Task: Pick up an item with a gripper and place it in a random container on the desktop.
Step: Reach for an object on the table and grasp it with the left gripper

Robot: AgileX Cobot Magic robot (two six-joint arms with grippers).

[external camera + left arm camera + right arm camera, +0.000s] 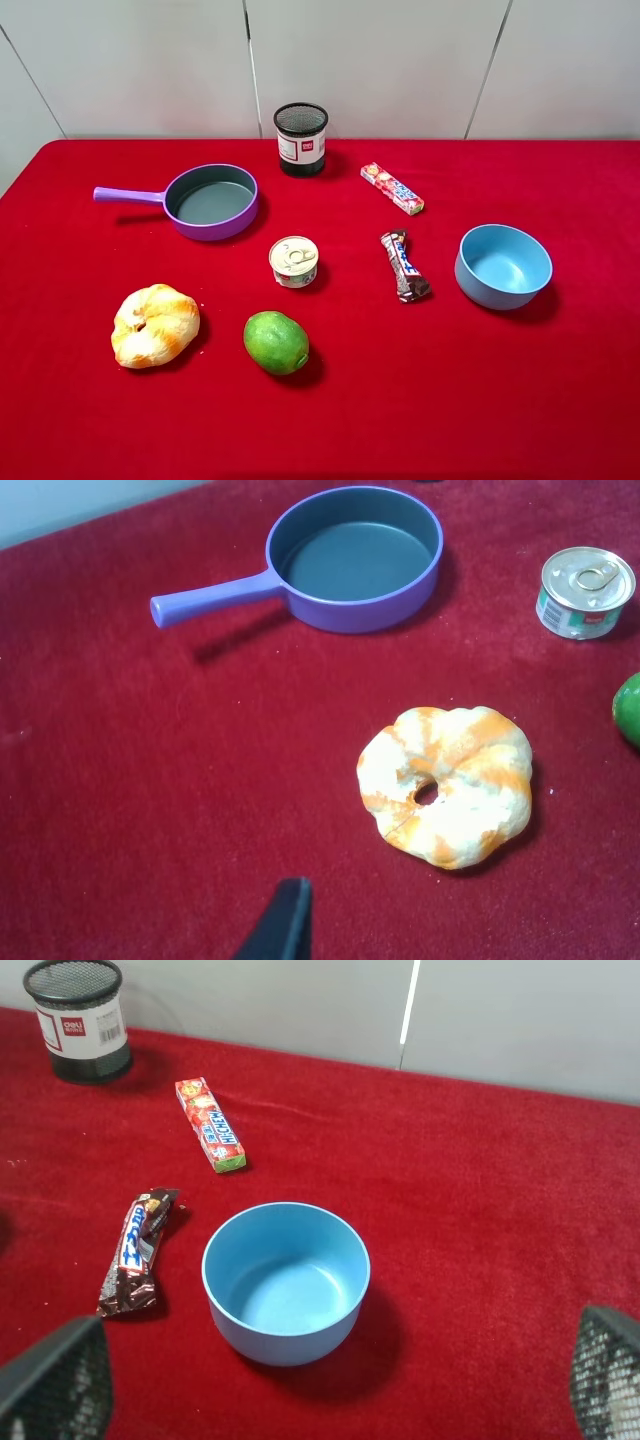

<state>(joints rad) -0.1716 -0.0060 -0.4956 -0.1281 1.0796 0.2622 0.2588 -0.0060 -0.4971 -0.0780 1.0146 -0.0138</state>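
The surface is covered in bright red. The candy bar is wrapped in dark brown, lettered blue on white. The pan is coloured purple, grey inside. The bowl is finished light blue.

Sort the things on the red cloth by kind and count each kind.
Containers: 3 (purple pan, black mesh cup, blue bowl)
Wrapped sweets: 2 (brown candy bar, red candy stick pack)
Other food: 3 (pastry, lime, tin can)
Total: 8

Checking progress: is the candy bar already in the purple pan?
No, the candy bar lies on the red cloth beside the blue bowl.
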